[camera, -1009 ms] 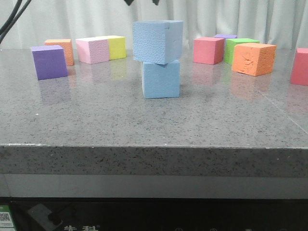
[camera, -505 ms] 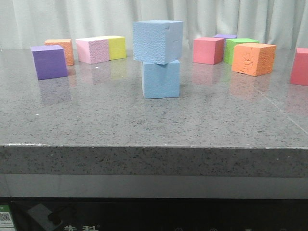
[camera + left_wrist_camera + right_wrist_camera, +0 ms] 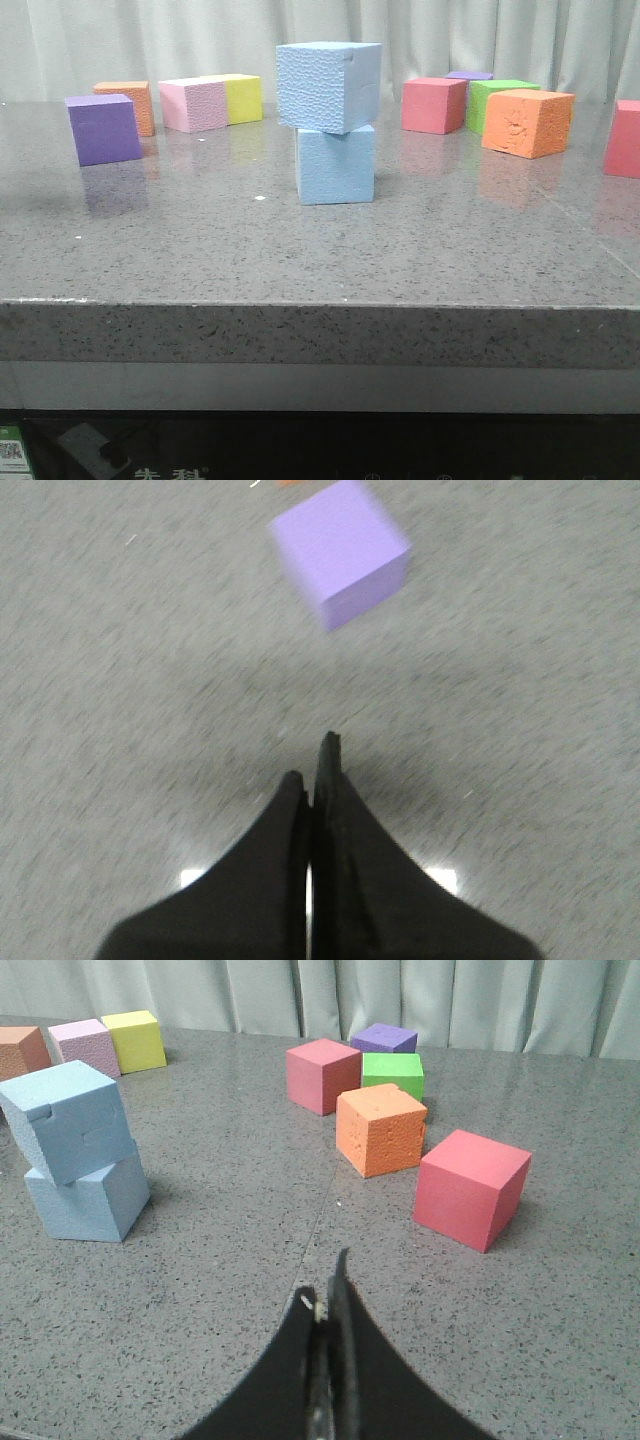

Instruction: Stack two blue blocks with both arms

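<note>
The pebbled blue block sat on top of the smoother blue block near the middle of the counter, turned a little askew so that one corner overhung its partner on the side toward my left arm. From my right wrist the same pair showed, rough block resting on the smooth one, touching and upright enough to stand. Neither of my arms appeared in the front view.

My left jaws were pressed together, fingertips meeting with nothing between them, hanging over bare counter with the purple cube ahead and apart from them (that picture was blurred, so I could say little more of it). My right jaws were likewise closed on nothing, well apart from the stack, with the orange cube, the red cube, another red cube, the green cube and a small purple cube spread beyond them.

I judged the stacking itself done and the step in hand to be the retreat. What the next move called for, as I saw it, was only to bring both arms to rest clear of the pair, since the skewed top block might tip at a careless brush
</note>
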`<state>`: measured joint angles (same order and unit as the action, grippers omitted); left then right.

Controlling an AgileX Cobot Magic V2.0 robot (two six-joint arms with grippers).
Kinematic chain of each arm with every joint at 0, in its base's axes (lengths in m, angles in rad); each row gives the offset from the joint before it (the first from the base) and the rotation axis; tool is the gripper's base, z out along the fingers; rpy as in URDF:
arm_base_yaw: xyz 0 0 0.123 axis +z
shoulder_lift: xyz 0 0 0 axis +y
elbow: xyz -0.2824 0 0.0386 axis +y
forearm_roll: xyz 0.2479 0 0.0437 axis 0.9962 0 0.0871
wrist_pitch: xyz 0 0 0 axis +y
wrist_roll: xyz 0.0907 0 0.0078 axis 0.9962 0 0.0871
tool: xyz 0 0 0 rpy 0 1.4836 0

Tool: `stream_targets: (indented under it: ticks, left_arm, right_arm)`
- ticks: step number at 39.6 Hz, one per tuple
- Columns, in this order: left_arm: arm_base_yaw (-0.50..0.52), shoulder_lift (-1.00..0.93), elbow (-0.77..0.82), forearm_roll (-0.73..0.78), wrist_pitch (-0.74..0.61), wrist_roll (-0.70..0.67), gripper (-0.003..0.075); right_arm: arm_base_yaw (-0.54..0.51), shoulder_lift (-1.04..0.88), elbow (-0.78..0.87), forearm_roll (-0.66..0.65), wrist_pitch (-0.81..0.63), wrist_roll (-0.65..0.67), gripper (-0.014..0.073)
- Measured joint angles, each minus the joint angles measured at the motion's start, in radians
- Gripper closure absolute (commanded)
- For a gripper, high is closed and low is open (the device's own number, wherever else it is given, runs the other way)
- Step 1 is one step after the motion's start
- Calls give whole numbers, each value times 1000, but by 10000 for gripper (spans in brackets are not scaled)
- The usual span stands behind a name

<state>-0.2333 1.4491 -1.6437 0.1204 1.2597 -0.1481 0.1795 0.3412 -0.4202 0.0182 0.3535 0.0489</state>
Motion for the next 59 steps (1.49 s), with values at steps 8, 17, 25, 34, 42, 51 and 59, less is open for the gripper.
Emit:
stream_targets:
  ticks: [8, 17, 25, 34, 42, 51, 59]
  left_arm:
    - [49, -233, 259, 1, -129, 0, 738]
    - [49, -553, 579, 1, -424, 0, 738]
    - [49, -830, 817, 1, -604, 0, 738]
    - [51, -1002, 927, 8, -650, 0, 738]
    - [51, -1020, 947, 9, -654, 0, 738]
    - [51, -1020, 947, 10, -656, 0, 738]
    - [51, -1020, 947, 10, -656, 0, 738]
  right_arm:
    - [0, 0, 0, 0, 0, 0, 662]
    - [0, 0, 0, 0, 0, 0, 662]
    - [0, 0, 0, 0, 0, 0, 662]
    - [0, 0, 0, 0, 0, 0, 662]
    - [0, 0, 0, 0, 0, 0, 662]
    - [0, 0, 0, 0, 0, 0, 662]
    - [0, 0, 0, 0, 0, 0, 662]
